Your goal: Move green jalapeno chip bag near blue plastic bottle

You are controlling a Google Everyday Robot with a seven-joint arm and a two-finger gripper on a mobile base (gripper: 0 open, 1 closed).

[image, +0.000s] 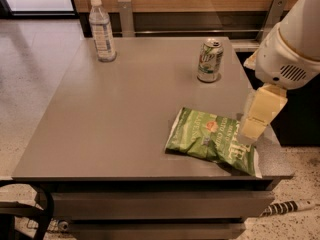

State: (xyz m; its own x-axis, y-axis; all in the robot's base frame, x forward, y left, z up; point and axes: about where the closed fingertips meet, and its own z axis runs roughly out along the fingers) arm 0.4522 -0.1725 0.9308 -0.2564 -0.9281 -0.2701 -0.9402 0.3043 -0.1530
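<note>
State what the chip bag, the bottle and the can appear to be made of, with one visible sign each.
Green jalapeno chip bag: likely foil or plastic film, glossy and crinkled. Blue plastic bottle: clear plastic, it seems; see-through body, white cap. Soda can: probably metal; silvery top rim. The cream end effector hangs over one end of the bag.

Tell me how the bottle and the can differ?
The blue plastic bottle is taller, clear, white-capped; the soda can is shorter, green-and-white. The bottle stands far left, the can far right. Both are upright. The gripper hangs at the right end of the green jalapeno chip bag.
</note>
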